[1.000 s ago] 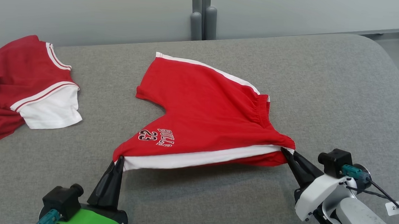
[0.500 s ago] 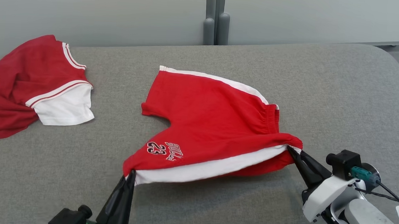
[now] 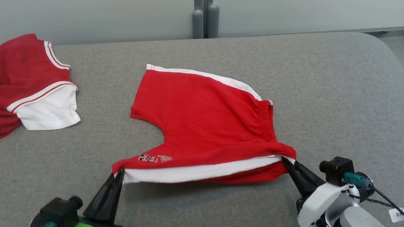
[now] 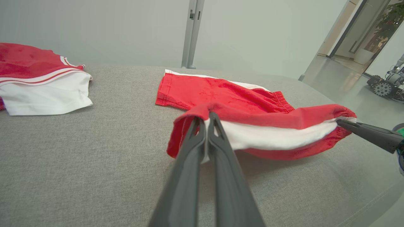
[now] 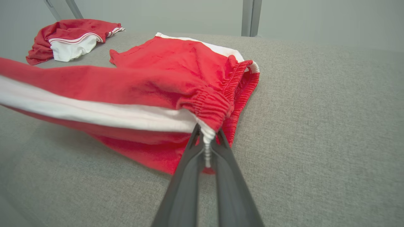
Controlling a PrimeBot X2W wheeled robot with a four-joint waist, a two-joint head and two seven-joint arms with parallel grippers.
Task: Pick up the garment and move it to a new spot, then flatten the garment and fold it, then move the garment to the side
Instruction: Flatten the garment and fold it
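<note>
Red shorts pinched tight at both ends — near edge up
Left gripper clamps the leg hem, right gripper the waistband; long axis runs between them, the rest flat mid-way across the grey cushion beyond

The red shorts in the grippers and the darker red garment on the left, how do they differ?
The red shorts are pinched at two corners by the left gripper and right gripper; the darker red garment lies untouched. The shorts are bright red with a white stripe and 23 print; the other is darker with striped trim. The shorts are spread out; the other is bunched. Both are red and white on the grey cushion.
</note>
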